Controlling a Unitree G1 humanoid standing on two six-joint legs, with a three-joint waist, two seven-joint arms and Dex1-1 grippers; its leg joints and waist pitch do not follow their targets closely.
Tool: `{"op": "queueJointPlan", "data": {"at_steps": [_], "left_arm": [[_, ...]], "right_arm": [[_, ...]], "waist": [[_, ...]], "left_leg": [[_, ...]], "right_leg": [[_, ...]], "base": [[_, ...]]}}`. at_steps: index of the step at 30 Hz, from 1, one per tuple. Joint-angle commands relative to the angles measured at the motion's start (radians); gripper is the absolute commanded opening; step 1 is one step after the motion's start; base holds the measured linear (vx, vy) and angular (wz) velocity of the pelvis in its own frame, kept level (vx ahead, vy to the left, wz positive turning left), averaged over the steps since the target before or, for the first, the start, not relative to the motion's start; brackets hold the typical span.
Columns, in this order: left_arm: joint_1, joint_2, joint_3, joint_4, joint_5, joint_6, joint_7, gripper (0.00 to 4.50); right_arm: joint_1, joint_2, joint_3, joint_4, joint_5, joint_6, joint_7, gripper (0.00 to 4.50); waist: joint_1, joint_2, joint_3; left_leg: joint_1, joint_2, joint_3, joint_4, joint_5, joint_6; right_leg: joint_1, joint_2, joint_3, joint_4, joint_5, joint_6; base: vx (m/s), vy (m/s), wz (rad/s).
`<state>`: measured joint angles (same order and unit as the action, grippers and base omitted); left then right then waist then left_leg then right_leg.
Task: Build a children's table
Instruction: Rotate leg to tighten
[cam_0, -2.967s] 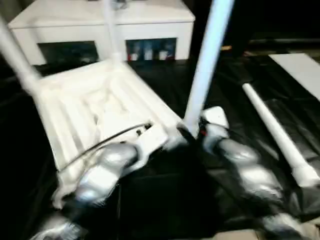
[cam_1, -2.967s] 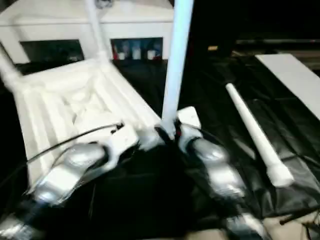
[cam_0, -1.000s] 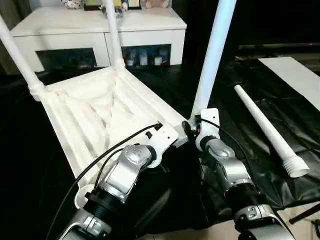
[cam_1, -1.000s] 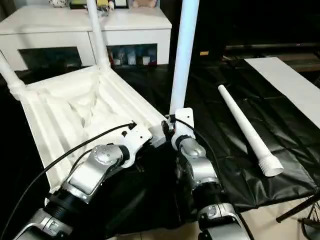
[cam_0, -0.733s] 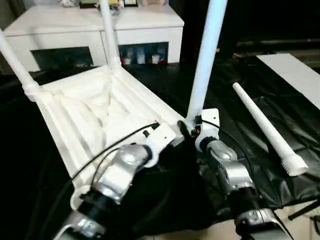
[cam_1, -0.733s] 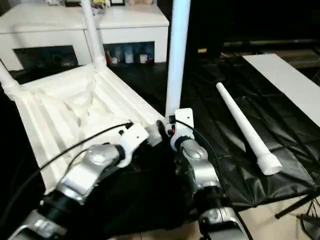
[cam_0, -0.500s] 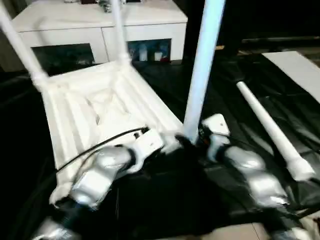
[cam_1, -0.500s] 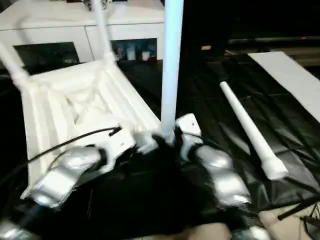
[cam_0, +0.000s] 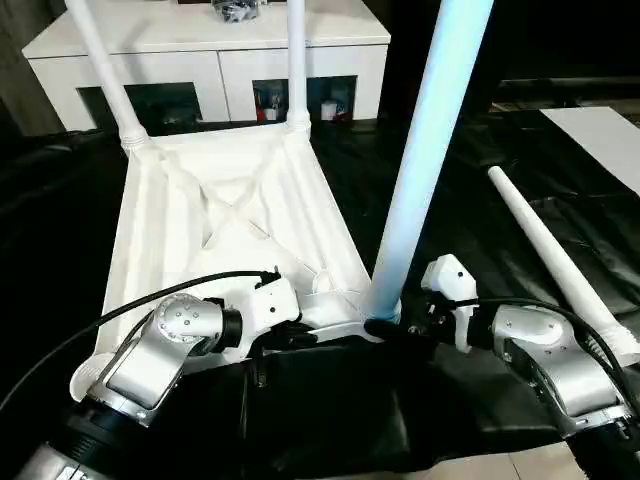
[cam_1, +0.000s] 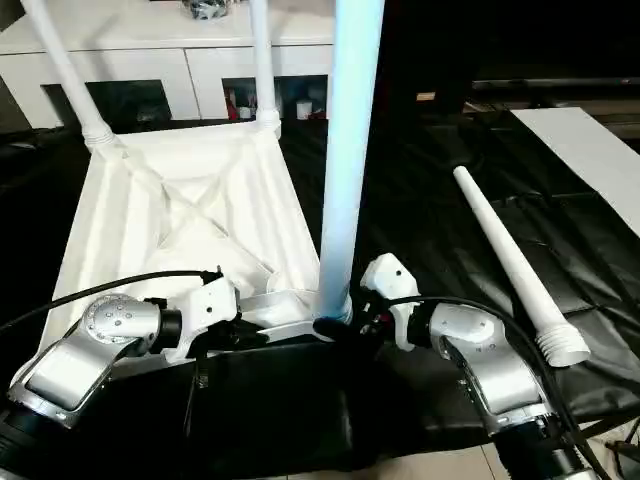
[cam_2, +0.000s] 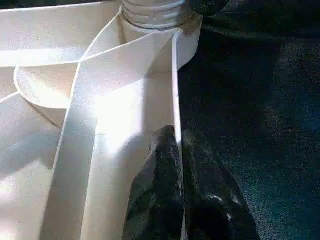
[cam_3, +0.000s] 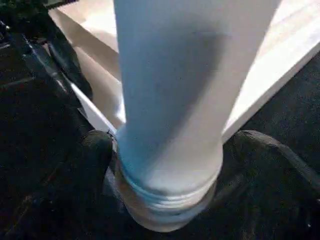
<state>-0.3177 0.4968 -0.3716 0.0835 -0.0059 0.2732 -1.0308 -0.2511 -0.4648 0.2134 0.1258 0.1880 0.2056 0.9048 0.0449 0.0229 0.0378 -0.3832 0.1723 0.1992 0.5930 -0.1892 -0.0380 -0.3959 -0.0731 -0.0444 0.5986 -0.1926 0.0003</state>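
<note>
While your left gripper (cam_2: 177, 145) pinches the upturned tabletop's (cam_0: 200, 230) near rim, right gripper (cam_3: 170, 150) spread wide around the upright near-corner leg's (cam_0: 425, 150) base, spare leg (cam_0: 560, 265) lying beside on black sheet (cam_0: 470, 130).

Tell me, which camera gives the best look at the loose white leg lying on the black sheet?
The right eye view: the loose leg shows whole there, from narrow tip to ribbed end, on the black sheet. The left eye view cuts off its thick end at the picture's edge. The wrist views look at the upright leg and the tabletop instead.
</note>
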Motion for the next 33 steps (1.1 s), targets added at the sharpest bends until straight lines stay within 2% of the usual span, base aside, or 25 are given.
{"op": "queueJointPlan", "data": {"at_steps": [1,2,4,8,9,12,13,19,21,22,25,27,29,30,31,32,33], "left_arm": [[-0.007,0.002,-0.024,0.001,0.000,-0.019,-0.018,0.00],[-0.007,0.003,-0.024,0.001,-0.001,-0.019,-0.020,0.00],[-0.006,0.005,-0.024,0.001,-0.001,-0.019,-0.024,0.00],[-0.001,0.011,-0.023,0.001,-0.001,-0.021,-0.033,0.00],[-0.001,0.011,-0.023,0.001,-0.001,-0.021,-0.034,0.00],[0.000,0.014,-0.024,0.004,0.001,-0.025,-0.037,0.00],[0.000,0.014,-0.025,0.005,0.001,-0.025,-0.037,0.00],[0.003,0.017,-0.029,0.006,0.006,-0.025,-0.041,0.00],[0.001,0.011,-0.030,0.012,0.017,-0.006,-0.023,0.00],[-0.006,-0.002,-0.037,0.031,0.041,-0.002,0.006,0.00],[-0.018,-0.076,-0.026,0.053,0.042,0.059,0.088,0.00],[-0.024,-0.118,-0.024,0.055,0.043,0.099,0.131,0.00],[-0.038,-0.188,-0.021,0.060,0.052,0.191,0.209,0.00],[-0.046,-0.217,-0.018,0.065,0.057,0.233,0.243,0.00],[-0.050,-0.232,-0.016,0.068,0.059,0.257,0.260,0.00],[-0.066,-0.287,-0.001,0.089,0.062,0.292,0.321,0.00],[-0.078,-0.327,0.010,0.104,0.064,0.315,0.365,0.00]], "right_arm": [[-0.017,-0.001,0.000,0.004,0.014,0.005,0.023,4.02],[-0.017,-0.002,0.002,0.005,0.016,0.005,0.027,4.02],[-0.016,-0.004,0.004,0.007,0.020,0.006,0.035,3.67],[-0.006,-0.005,-0.001,0.006,0.037,0.025,0.057,3.54],[-0.006,-0.005,-0.001,0.007,0.037,0.025,0.058,3.27],[-0.003,-0.005,-0.001,0.008,0.035,0.026,0.065,3.20],[-0.003,-0.005,-0.001,0.009,0.035,0.026,0.066,3.02],[-0.003,-0.007,0.002,0.022,0.025,0.022,0.073,2.73],[-0.012,0.005,-0.004,0.045,0.014,0.019,0.042,2.71],[-0.031,0.034,-0.014,0.091,-0.018,0.016,-0.034,2.70],[-0.061,0.109,-0.014,0.168,-0.073,0.038,-0.187,2.70],[-0.077,0.165,-0.023,0.205,-0.090,0.062,-0.284,2.69],[-0.104,0.262,-0.059,0.265,-0.099,0.116,-0.455,2.69],[-0.117,0.302,-0.079,0.291,-0.098,0.140,-0.530,2.69],[-0.124,0.323,-0.091,0.305,-0.097,0.154,-0.570,2.69],[-0.141,0.374,-0.115,0.345,-0.090,0.164,-0.649,2.69],[-0.156,0.410,-0.131,0.377,-0.087,0.166,-0.705,2.68]], "waist": [[0.000,-0.006,-0.052],[0.001,-0.006,-0.053],[0.002,-0.006,-0.054],[0.003,-0.006,-0.056],[0.003,-0.006,-0.056],[0.005,-0.005,-0.055],[0.005,-0.005,-0.055],[0.007,-0.008,-0.055],[0.007,-0.007,-0.056],[0.007,-0.009,-0.055],[-0.005,-0.010,-0.045],[-0.020,-0.010,-0.038],[-0.032,-0.014,-0.033],[-0.042,-0.013,-0.032],[-0.045,-0.013,-0.033],[-0.052,-0.015,-0.034],[-0.057,-0.012,-0.030]], "left_leg": [[0.024,0.062,-0.029,-0.073,-0.207,0.045],[0.023,0.062,-0.029,-0.071,-0.194,0.051],[0.022,0.062,-0.028,-0.070,-0.181,0.060],[0.022,0.061,-0.028,-0.067,-0.161,0.070],[0.022,0.061,-0.028,-0.067,-0.162,0.071],[0.024,0.062,-0.028,-0.067,-0.169,0.067],[0.024,0.062,-0.028,-0.067,-0.173,0.066],[0.024,0.061,-0.028,-0.066,-0.178,0.060],[0.023,0.061,-0.028,-0.065,-0.170,0.062],[0.023,0.061,-0.028,-0.065,-0.171,0.062],[0.024,0.058,-0.030,-0.072,-0.254,0.019],[0.028,0.055,-0.036,-0.077,-0.351,-0.021],[0.031,0.052,-0.045,-0.081,-0.411,-0.043],[0.037,0.049,-0.049,-0.079,-0.444,-0.057],[0.040,0.049,-0.052,-0.078,-0.458,-0.060],[0.038,0.047,-0.056,-0.077,-0.467,-0.058],[0.039,0.048,-0.056,-0.080,-0.478,-0.061]], "right_leg": [[0.039,-0.069,0.044,-0.062,-0.132,-0.232],[0.040,-0.069,0.044,-0.060,-0.117,-0.234],[0.040,-0.069,0.043,-0.059,-0.105,-0.237],[0.042,-0.068,0.042,-0.055,-0.078,-0.245],[0.042,-0.068,0.042,-0.055,-0.078,-0.246],[0.040,-0.067,0.041,-0.055,-0.088,-0.248],[0.040,-0.067,0.041,-0.055,-0.091,-0.248],[0.040,-0.068,0.042,-0.055,-0.103,-0.242],[0.040,-0.068,0.042,-0.054,-0.094,-0.244],[0.040,-0.068,0.042,-0.055,-0.100,-0.244],[0.033,-0.068,0.043,-0.066,-0.237,-0.228],[0.028,-0.071,0.042,-0.080,-0.411,-0.184],[0.024,-0.071,0.036,-0.090,-0.520,-0.143],[0.016,-0.072,0.035,-0.096,-0.576,-0.124],[0.015,-0.073,0.033,-0.101,-0.600,-0.114],[0.017,-0.073,0.030,-0.105,-0.620,-0.098],[0.013,-0.072,0.030,-0.107,-0.623,-0.095]], "base": [[0.000,0.000,0.00],[0.000,0.000,0.00],[0.000,0.000,0.00],[0.000,0.000,0.00],[0.000,0.000,0.00],[0.000,0.000,0.00],[0.000,0.000,0.00],[0.000,0.000,0.00],[0.000,0.000,0.00],[0.000,0.000,0.00],[0.000,0.000,0.00],[0.000,0.000,0.00],[0.000,0.000,0.00],[0.000,0.000,0.00],[0.000,0.000,0.00],[0.000,0.000,0.00],[0.000,0.000,0.00]]}}
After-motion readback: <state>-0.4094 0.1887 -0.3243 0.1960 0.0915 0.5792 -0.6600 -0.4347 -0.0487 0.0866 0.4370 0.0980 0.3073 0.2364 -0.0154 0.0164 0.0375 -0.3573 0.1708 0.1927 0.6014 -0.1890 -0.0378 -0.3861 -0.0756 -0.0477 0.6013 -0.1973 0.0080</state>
